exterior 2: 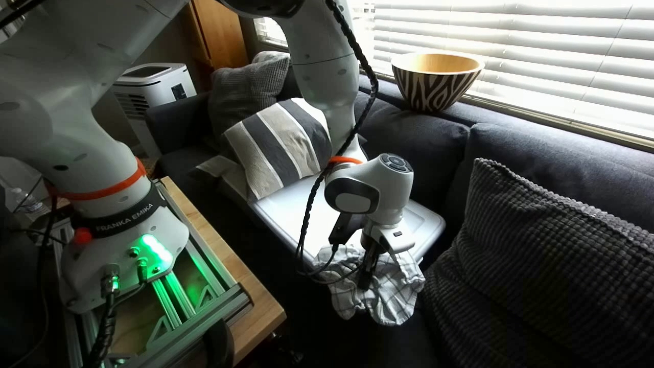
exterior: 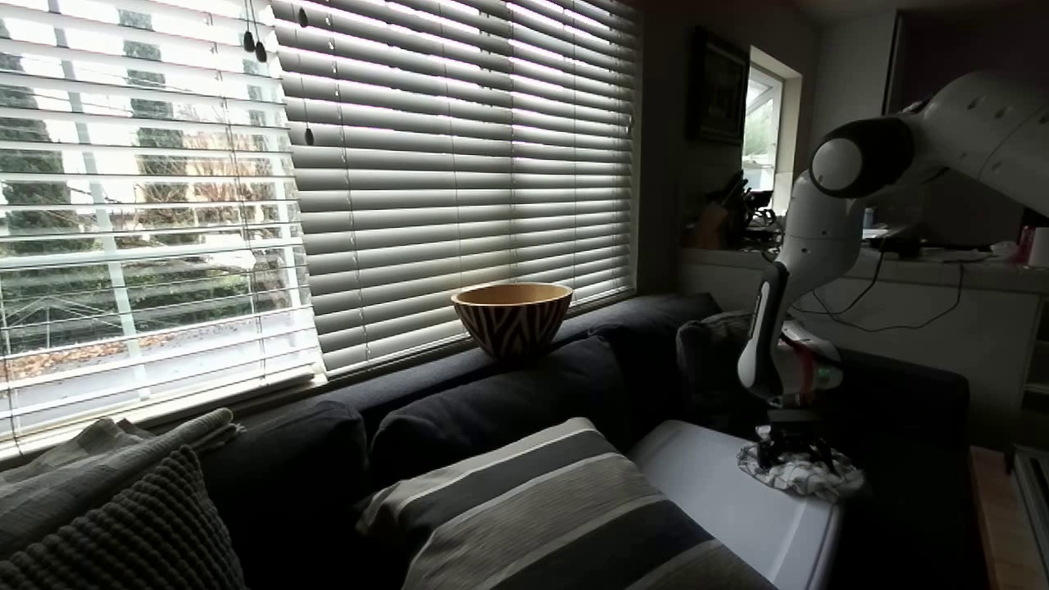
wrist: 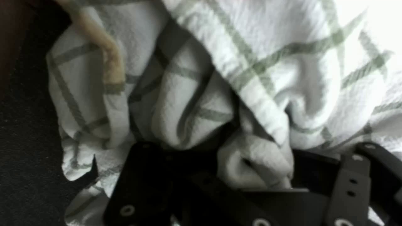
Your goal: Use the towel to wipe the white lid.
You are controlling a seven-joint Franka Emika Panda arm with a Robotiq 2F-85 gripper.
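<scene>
Slatted white blinds [exterior: 459, 205] back a dark grey fabric sofa [exterior 2: 562, 163] bearing 1 white, rectangular plastic lid [exterior 2: 294, 214]. Over the lid's edge drapes 1 crumpled, deeply folded white cloth towel [exterior 2: 396, 289] with grey-green checks. Near that edge, 1 black gripper [wrist: 256, 168] is clenched on a towel fold. Beside the lid sits 1 striped grey-and-beige fabric cushion [exterior: 565, 508]; between lid and blinds, 1 zebra-patterned round wooden bowl [exterior 2: 434, 89].

Towel [wrist: 251, 72]: crinkled cloth; lid [exterior: 721, 483]: smooth, apparently plastic; bowl [exterior 2: 437, 87]: smooth wood
</scene>
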